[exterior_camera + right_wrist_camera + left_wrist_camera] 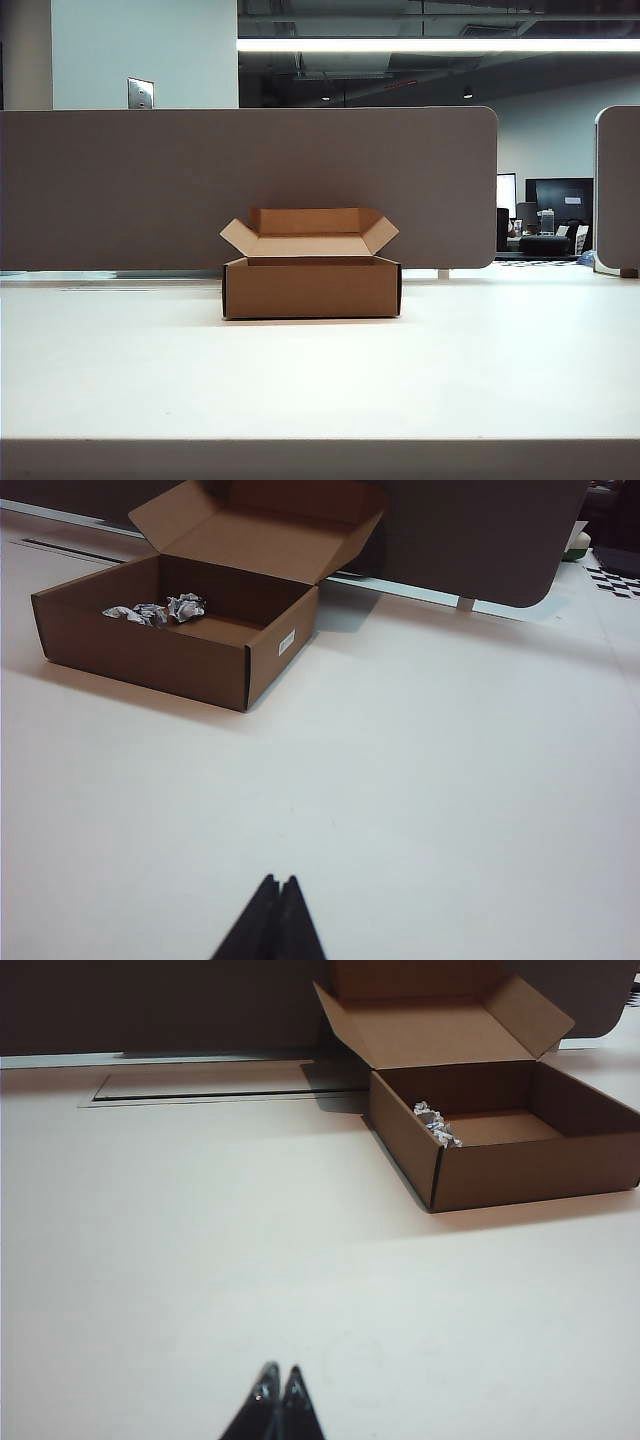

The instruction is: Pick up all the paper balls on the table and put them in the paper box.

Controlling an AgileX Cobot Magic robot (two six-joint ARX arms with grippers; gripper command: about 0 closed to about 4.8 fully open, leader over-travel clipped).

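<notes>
Paper balls (155, 611) seen inside paper box (311, 287), set mid-table (320, 380) before divider panel (120, 185). Left gripper (277, 1375) and right gripper (277, 885) pressed together, nothing held, both held above bare table, well apart from box.

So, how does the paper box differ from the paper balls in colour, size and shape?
The paper box is plain brown cardboard; the paper balls are white with dark print marks. The box has flat walls and open flaps; the balls are crumpled and irregular. The box is several times wider and holds the balls inside it, against one wall. Neither is touched by the left gripper or right gripper.
</notes>
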